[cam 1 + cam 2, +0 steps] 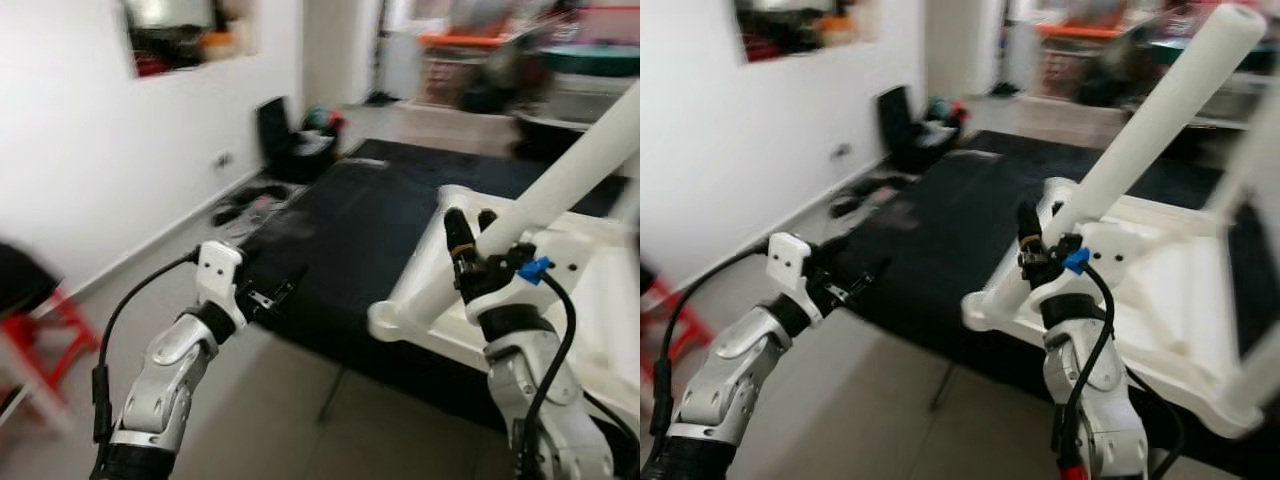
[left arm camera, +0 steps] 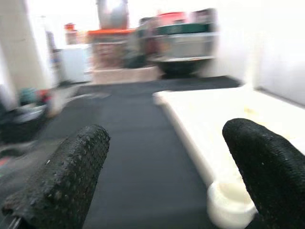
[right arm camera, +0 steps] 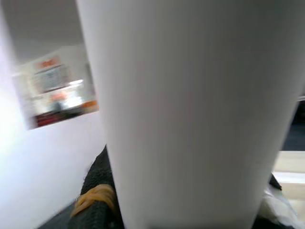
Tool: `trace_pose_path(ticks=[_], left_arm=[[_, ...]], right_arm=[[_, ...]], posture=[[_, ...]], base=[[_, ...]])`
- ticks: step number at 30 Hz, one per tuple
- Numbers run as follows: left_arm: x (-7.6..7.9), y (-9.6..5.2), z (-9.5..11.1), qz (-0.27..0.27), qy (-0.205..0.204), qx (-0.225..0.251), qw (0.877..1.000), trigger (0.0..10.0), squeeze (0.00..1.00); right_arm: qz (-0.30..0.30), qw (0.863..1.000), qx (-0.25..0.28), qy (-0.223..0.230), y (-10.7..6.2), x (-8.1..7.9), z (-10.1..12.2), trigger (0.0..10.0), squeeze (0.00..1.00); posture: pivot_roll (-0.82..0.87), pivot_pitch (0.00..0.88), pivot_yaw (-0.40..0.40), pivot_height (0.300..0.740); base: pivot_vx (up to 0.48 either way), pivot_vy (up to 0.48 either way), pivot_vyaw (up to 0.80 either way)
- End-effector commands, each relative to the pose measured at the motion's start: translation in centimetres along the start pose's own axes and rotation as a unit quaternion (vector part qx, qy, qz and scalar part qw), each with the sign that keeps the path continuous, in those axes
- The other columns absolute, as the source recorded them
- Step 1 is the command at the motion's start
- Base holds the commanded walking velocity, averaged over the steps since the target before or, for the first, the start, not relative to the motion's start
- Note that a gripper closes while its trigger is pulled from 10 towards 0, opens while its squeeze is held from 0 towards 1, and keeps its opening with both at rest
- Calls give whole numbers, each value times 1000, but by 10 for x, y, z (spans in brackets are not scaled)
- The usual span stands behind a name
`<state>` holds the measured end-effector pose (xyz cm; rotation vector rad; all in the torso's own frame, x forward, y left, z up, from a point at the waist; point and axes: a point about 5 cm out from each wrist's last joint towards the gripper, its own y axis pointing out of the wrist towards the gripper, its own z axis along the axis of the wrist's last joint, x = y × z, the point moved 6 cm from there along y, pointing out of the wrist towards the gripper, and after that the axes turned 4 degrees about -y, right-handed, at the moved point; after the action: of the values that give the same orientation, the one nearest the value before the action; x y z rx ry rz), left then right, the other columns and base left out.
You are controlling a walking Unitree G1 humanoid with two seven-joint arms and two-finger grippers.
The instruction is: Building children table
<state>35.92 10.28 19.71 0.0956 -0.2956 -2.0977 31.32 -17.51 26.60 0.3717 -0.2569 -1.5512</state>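
One white table leg (image 1: 1160, 120) slants up and away to the right, clamped in the right gripper (image 1: 1040, 245) over the upturned tabletop (image 1: 1160, 290); left gripper (image 2: 167, 176) spread apart.

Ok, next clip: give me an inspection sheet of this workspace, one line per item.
Surface: black-covered table on a grey tiled floor.
Job's things: white table top lying upside down on the black table; white table leg slanting up in the right gripper.
Clutter: black bag and dark small items by the wall.
Grippers: right gripper shut on the table leg; left gripper open, hanging over the black table's edge.
Cables: black cable along the left arm, another with a blue clip on the right.
Surroundings: white wall, red stool, blurred shelves behind.
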Motion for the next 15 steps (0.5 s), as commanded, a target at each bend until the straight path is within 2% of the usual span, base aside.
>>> trace_pose_path(ticks=[1, 2, 8, 15], left_arm=[[6, 4, 0, -13, -6, 1, 1000, 10000, 0], [6, 4, 0, -13, -6, 1, 1000, 10000, 0], [8, 5, -1, -19, -9, 4, 1000, 10000, 0], [7, 10, 3, -12, -15, 11, 1000, 10000, 0]], right_arm=[[-9, 1000, -1, 1, 2, 5, -1, 10000, 0], [-9, 1000, -1, 1, 2, 5, -1, 10000, 0], [0, 1000, -1, 3, 5, 1, -3, 10000, 0], [20, 1000, 3, 5, 13, -5, -1, 10000, 0]], posture=[[-8, 0, -20, 740], [-8, 0, -20, 740], [-10, 0, -28, 740], [-2, 0, -24, 740]], base=[[360, 0, 0], [360, 0, 0], [355, 0, -800], [0, 0, 0]])
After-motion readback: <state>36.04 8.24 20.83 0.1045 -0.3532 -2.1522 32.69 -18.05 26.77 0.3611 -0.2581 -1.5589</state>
